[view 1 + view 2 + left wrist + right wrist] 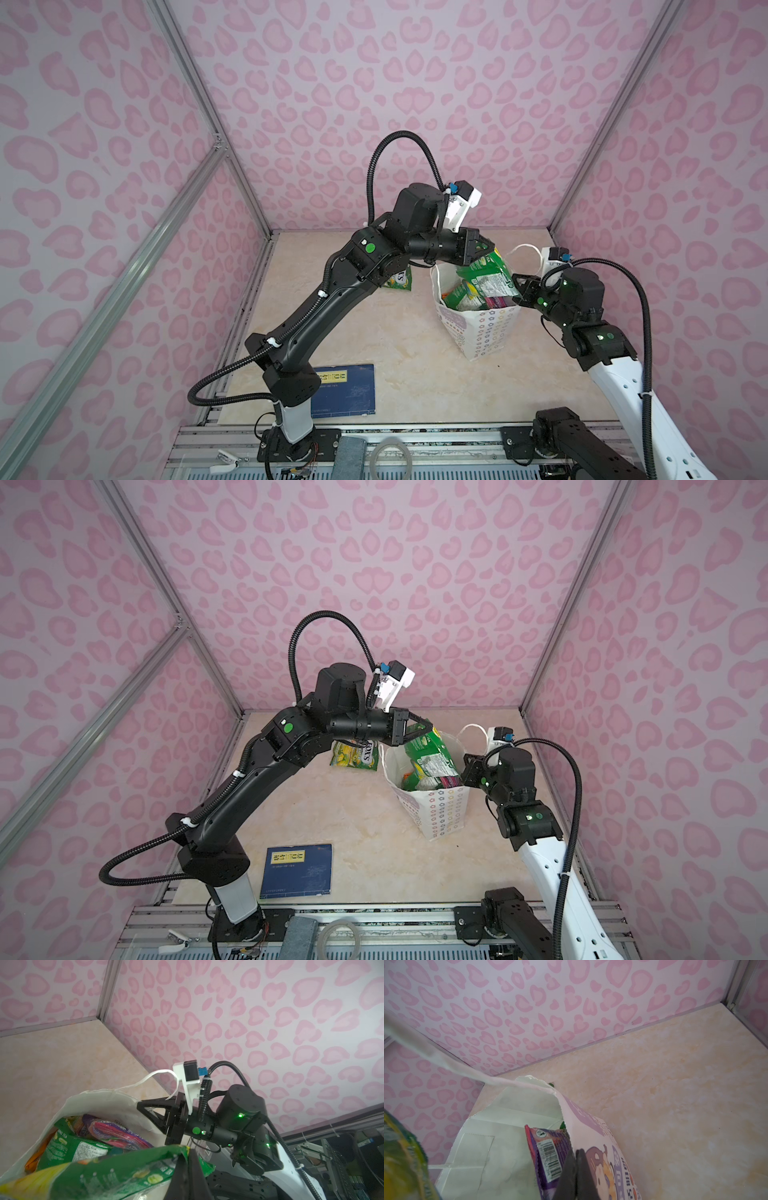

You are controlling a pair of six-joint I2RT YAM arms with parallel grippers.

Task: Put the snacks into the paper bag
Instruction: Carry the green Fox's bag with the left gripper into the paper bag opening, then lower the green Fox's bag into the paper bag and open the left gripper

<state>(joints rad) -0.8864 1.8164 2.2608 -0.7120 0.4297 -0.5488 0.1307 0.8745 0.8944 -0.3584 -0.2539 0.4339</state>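
1. The paper bag (pixel 492 332) stands upright at the far right of the counter (pixel 374 332) with its mouth open. It is matt white paper with a finely toothed rim. Rows of small coloured flower outlines cover one side, and another face has a purple panel
2. On that face a cartoon figure (pixel 600 1167) with brown hair sits beside printing that is too cut off to read
3. A flat white handle (pixel 158 1074) loops up from the rim
4. The snacks (pixel 478 293) lie in the bag below its rim. They are glossy, crinkled packets in green, orange and purple. One reads "TEA" in white, and a purple packet (pixel 548 1157) has a crimped edge and a white barcode patch
5. The left fingers (pixel 417 723) are black triangular frames pressed together on the top of a green packet (pixel 428 746). This packet has a yellow end and white small print, and it hangs tilted over the bag's mouth
6. The right fingers (pixel 569 1169) pinch the bag's wall at the rim, one inside against the purple packet and one outside on the cartoon face. I cannot tell whether the packet is caught too
7. A green-yellow packet (pixel 355 754) lies flat on the counter just left of the bag, partly under the left arm. It reads "FOX'S"
8. The counter is smooth, with a cream marbled pattern
9. A flat, rectangular dark-blue book (pixel 297 870) lies near the left arm's base. Its yellow label has dark characters too small to read
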